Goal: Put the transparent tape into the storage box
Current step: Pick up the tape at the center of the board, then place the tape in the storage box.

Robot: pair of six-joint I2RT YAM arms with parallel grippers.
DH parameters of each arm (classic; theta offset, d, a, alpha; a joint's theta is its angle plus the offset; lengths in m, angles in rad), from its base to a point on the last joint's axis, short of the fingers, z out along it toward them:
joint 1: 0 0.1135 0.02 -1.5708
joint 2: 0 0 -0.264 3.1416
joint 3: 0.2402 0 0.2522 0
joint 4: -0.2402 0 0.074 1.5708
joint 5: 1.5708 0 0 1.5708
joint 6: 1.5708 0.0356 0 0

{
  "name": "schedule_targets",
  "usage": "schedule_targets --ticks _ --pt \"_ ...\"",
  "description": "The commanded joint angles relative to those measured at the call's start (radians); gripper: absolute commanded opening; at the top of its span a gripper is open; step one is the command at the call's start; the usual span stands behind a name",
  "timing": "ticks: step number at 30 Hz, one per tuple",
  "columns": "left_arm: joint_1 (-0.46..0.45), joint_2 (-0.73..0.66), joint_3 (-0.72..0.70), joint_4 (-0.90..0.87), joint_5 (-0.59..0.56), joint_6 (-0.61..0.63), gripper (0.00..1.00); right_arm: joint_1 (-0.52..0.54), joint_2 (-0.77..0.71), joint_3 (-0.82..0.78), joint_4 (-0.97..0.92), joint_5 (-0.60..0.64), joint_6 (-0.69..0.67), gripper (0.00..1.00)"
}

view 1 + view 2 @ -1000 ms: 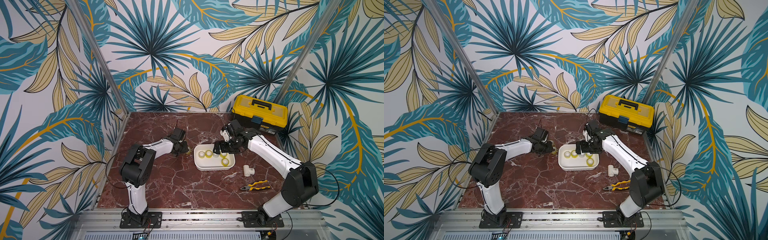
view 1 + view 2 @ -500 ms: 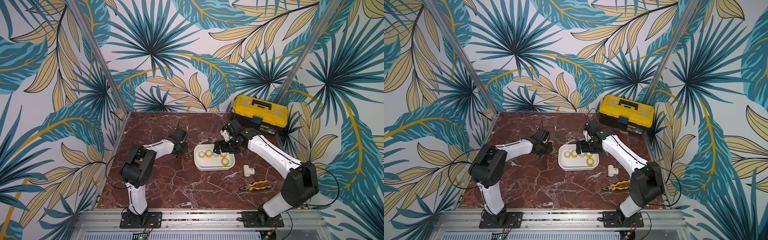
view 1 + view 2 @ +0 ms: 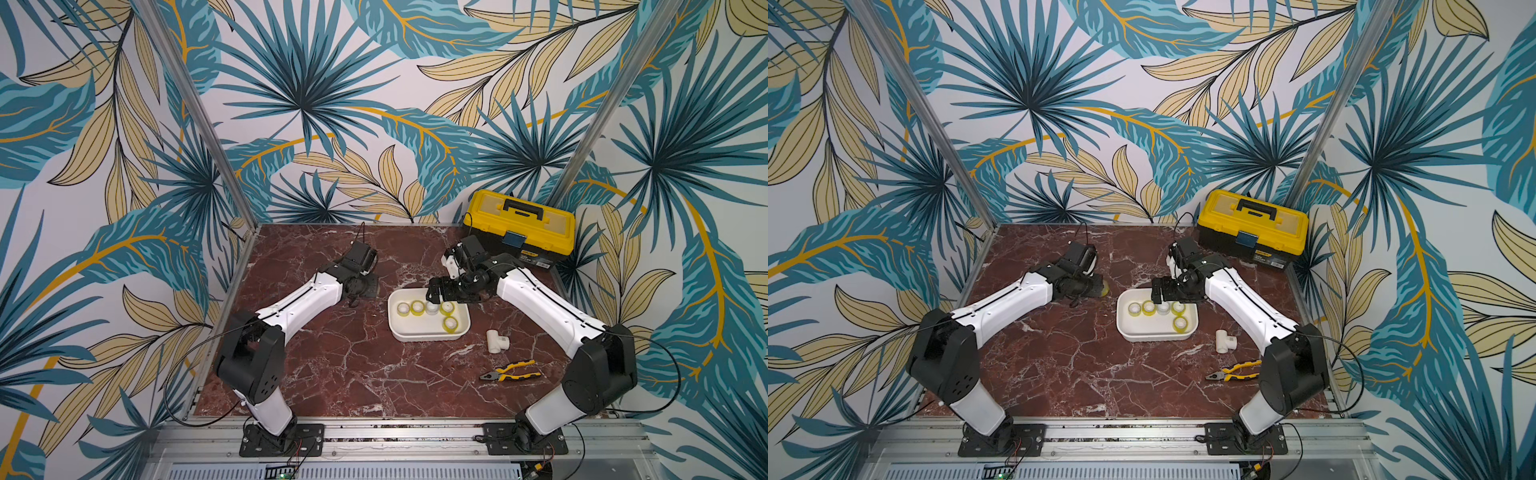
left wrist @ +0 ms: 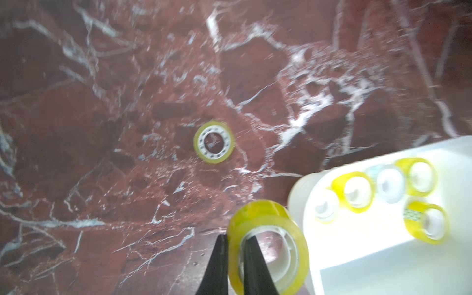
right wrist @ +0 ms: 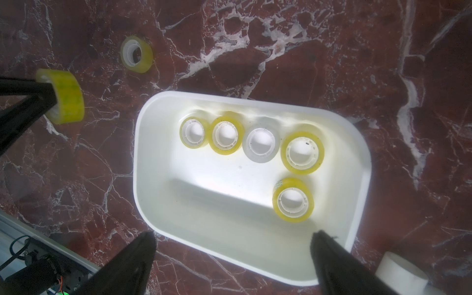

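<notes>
Left gripper (image 4: pixel 233 255) pinching a yellow tape roll (image 4: pixel 268 227) left of the central white storage box (image 3: pixel 1156 337), right gripper (image 5: pixel 233 237) spread wide above it, five rolls (image 5: pixel 260 144) inside

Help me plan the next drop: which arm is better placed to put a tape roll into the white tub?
Left. The left pincer is shut on a yellow roll just beside the storage box. The right pincer hangs open and empty above the box.

Top views: high at the front, angled down, far; whole counter (image 3: pixel 353 374).
Left wrist: close, low over the counter.
Right wrist: close, down into storage box (image 5: pixel 217 204).
Shared: storage box, every view.
</notes>
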Motion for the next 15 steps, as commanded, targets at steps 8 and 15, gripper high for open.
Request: schedule_targets --ticks 8,15 --pt "-0.225 0.126 0.156 -0.025 0.051 0.052 0.00 -0.001 -0.149 -0.006 -0.082 0.067 -0.005 1.00" --pt "-0.278 0.252 0.168 0.059 0.090 0.042 0.00 -0.010 -0.204 -0.063 -0.091 0.093 0.002 0.99"
